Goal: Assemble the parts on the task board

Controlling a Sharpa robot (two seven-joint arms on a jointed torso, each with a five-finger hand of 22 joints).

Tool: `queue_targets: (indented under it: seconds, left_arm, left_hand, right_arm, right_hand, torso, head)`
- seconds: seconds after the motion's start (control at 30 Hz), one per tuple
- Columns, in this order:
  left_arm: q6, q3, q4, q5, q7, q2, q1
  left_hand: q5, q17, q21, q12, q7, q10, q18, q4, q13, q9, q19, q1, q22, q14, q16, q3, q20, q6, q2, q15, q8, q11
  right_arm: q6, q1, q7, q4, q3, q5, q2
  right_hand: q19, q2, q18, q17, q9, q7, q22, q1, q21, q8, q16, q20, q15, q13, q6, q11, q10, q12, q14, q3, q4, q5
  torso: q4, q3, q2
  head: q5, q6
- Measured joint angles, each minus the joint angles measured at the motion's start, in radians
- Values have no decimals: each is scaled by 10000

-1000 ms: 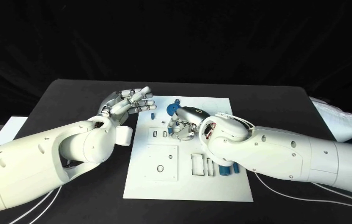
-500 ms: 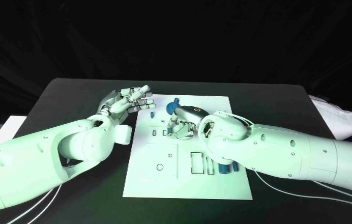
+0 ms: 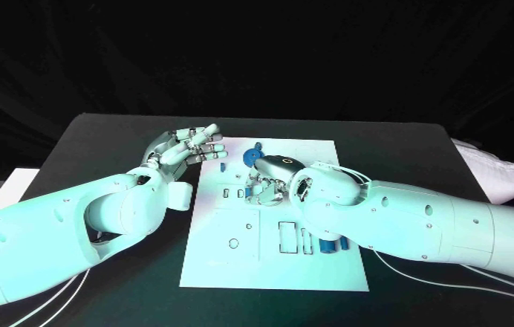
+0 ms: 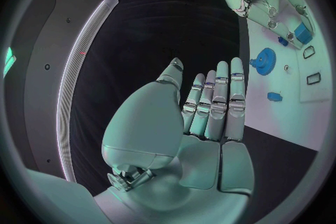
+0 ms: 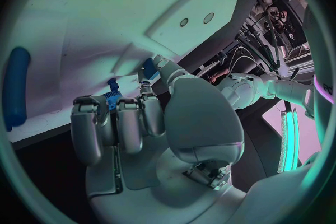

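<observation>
The right silver many-fingered hand (image 3: 268, 182) is working over the middle of the white rectangular task board (image 3: 276, 267), its fingers curled in around a small blue plastic part (image 5: 112, 99) that it seems to be pinching at the fingertips, the piece held up clear of the board. To seat it well, the hand should probably be keeping the piece square to its slot and pressing straight down, not sideways, since a tilted part is likely to jam. A blue toothed gear (image 3: 254, 154) is lying on the board just beyond the hand, and a couple of blue cylinders (image 3: 327, 245) are lying on their sides near the board's right edge beside the forearm. The left silver hand (image 3: 191, 147) is hovering beside the board's far left corner, fingers straight and apart, holding nothing.
</observation>
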Motion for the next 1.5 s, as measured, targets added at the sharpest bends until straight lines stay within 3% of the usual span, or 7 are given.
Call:
queue_targets:
  seconds: [0.6, 0.77, 0.93, 1.17, 1.3, 1.43, 1.5]
  left_arm:
    - [7, 0, 5, 7, -8, -14, 0]
    - [10, -5, -10, 8, -8, -13, -1]
    - [19, -11, -41, 8, -8, -11, -1]
    - [103, -20, -89, -12, -49, -10, -2]
    - [219, -20, -162, -248, -236, 3, -2]
    - [442, -20, -197, -1051, -990, 4, 0]
    - [666, -19, -196, -1762, -1704, -10, 16]
  left_hand:
    - [0, 20, -37, 0, 0, 0, -1, -56, 0, 0, 0, 0, -10, 0, 0, -56, 0, 0, 0, 0, 0, 0]
    - [0, 20, -37, 0, 0, 0, -1, -56, 0, 0, 0, 0, -11, 0, 0, -56, 0, 0, 0, 0, 0, 0]
    - [0, 25, -37, 0, 0, 0, 0, -56, 0, 0, 0, 0, -11, 0, 0, -56, 0, 0, 0, 0, 0, 0]
    - [0, 129, -37, 0, -29, 81, -1, -163, 0, 0, 220, 131, -7, 190, 0, -116, -39, 30, 130, -34, 0, -32]
    - [0, 467, 323, 218, -220, 760, -1, -263, 80, 18, 853, 174, 147, 1008, 337, -99, -293, 330, 270, -312, 65, -259]
    - [0, 1651, 1652, 698, -736, 2037, -1, -243, 335, 103, 2661, 103, 819, 3224, 2042, -79, -1047, 914, 341, -1083, 254, -873]
    - [0, 4582, 2873, 1079, -989, 2692, -4, 3, 627, 147, 3452, -149, 1758, 3407, 5134, -129, -1345, 1127, 357, -1379, 340, -1125]
  right_arm:
    - [-255, -65, -48, 24, -37, -110, -25]
    - [-763, -196, -53, 387, -60, -175, -236]
    - [-1516, -202, 115, 867, -1, -233, -527]
    - [-2225, -30, 557, 1712, 101, -222, -1243]
    - [-2576, 179, 1062, 2128, 172, -22, -1815]
    - [-2689, 554, 1713, 2216, 213, 789, -2473]
    - [-2689, 731, 2025, 2206, 226, 1454, -2822]
  right_hand:
    - [0, -274, 1, 7, -229, 296, 7, -275, -118, -65, -40, 145, 185, -3, -1310, 356, -295, -1124, -37, -844, 467, -515]
    - [0, -382, 1, 7, -220, 342, 6, -167, -118, -63, -40, 217, 220, -4, -1493, 412, -382, -1308, 0, -1083, 617, -515]
    - [1, -799, 0, 6, -197, 401, 6, 100, -118, -63, -40, 287, 255, -4, -1624, 429, -398, -1353, -35, -1963, 1173, -515]
    - [0, -695, 0, 5, -187, 403, 5, 617, -117, -63, -40, 288, 289, -5, -1625, 429, -398, -1353, 0, -2517, 1727, -515]
    - [1, -484, 0, 4, -174, 403, 5, 913, -118, -57, -40, 288, 289, -5, -1625, 428, -398, -1353, 0, -2446, 1799, -449]
    - [0, -231, 0, 4, -175, 350, 4, 1167, -157, 4, -40, 288, 289, -1, -1572, 406, -420, -1353, 0, -2300, 1710, -241]
    - [1, -179, 0, 4, -175, 350, 4, 1218, -187, 5, -78, 288, 289, 3, -1572, 392, -434, -1353, 0, -2289, 1700, -193]
  torso:
    - [1, -1, 2]
    - [2, 10, 6]
    - [2, 12, 3]
    - [-9, 9, -3]
    - [-29, 10, -13]
    - [-46, 14, -44]
    - [-58, 24, -74]
  head:
    - [-22, -23]
    - [-23, -37]
    - [-12, -46]
    - [-11, -64]
    - [-18, -65]
    - [-12, -63]
    - [25, -87]
